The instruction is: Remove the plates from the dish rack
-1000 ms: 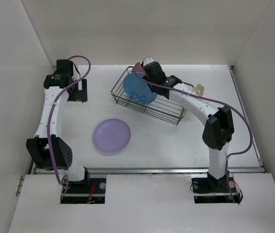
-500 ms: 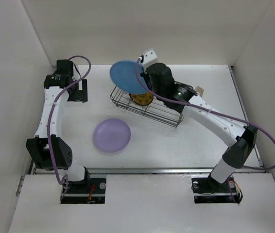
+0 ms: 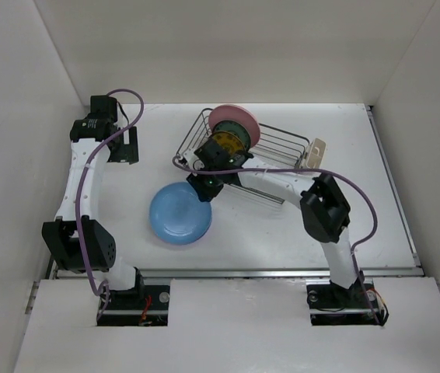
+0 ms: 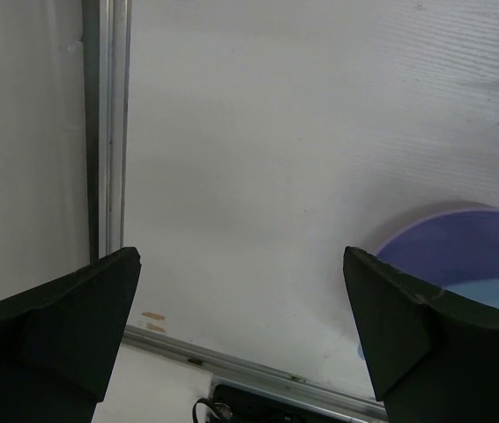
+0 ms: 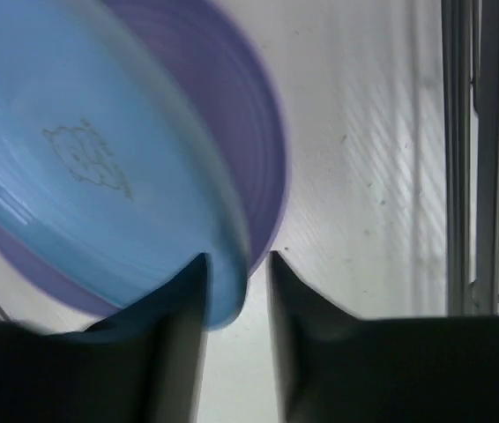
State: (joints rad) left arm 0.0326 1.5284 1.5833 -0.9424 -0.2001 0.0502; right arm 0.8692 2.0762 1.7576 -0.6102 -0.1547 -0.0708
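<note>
The blue plate (image 3: 179,214) lies over the lavender plate (image 5: 254,132) on the table, left of the dish rack (image 3: 282,144). In the right wrist view the blue plate's (image 5: 82,159) blurred rim sits between my right gripper's (image 5: 236,257) fingers. It is against the left finger, and a thin gap shows before the right one, so the jaws are slightly open. From above, the right gripper (image 3: 204,186) is at the plate's far right edge. A pink plate (image 3: 234,124) and a smaller teal plate with a yellow-brown underside (image 3: 224,146) stand in the rack. My left gripper (image 3: 130,144) hangs open and empty at far left.
A cream cup (image 3: 317,148) hangs on the rack's right end. Rack wires (image 5: 470,159) run just right of my right gripper. In the left wrist view a metal rail (image 4: 108,132) lines the table's edge, and the stacked plates (image 4: 474,251) show behind the right finger.
My right arm lifted the blue plate out of the rack, swung it left and down, and laid it on the lavender plate. Its jaws have eased apart. The left arm has not moved.
</note>
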